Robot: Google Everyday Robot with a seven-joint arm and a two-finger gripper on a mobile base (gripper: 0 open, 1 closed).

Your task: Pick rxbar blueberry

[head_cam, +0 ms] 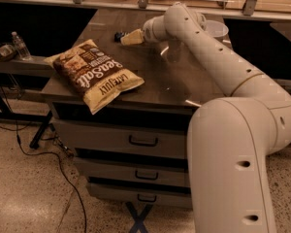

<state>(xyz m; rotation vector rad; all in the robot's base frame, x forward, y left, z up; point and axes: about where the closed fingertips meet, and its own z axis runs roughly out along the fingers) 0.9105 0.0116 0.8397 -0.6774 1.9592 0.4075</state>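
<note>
The rxbar blueberry [119, 35] is a small dark flat bar lying on the far middle of the grey table [174, 84]. Only its left end shows; the rest is hidden behind my gripper. My gripper [131, 38] reaches over from the right and its pale tan fingers lie against the bar's right end, low over the tabletop.
A large tan-and-brown chip bag [94, 73] lies at the table's front left. A shallow pale bowl [215, 30] stands at the far right behind my arm. A water bottle [20, 45] stands on a shelf to the left. Drawers [143, 142] sit under the table, cables on the floor.
</note>
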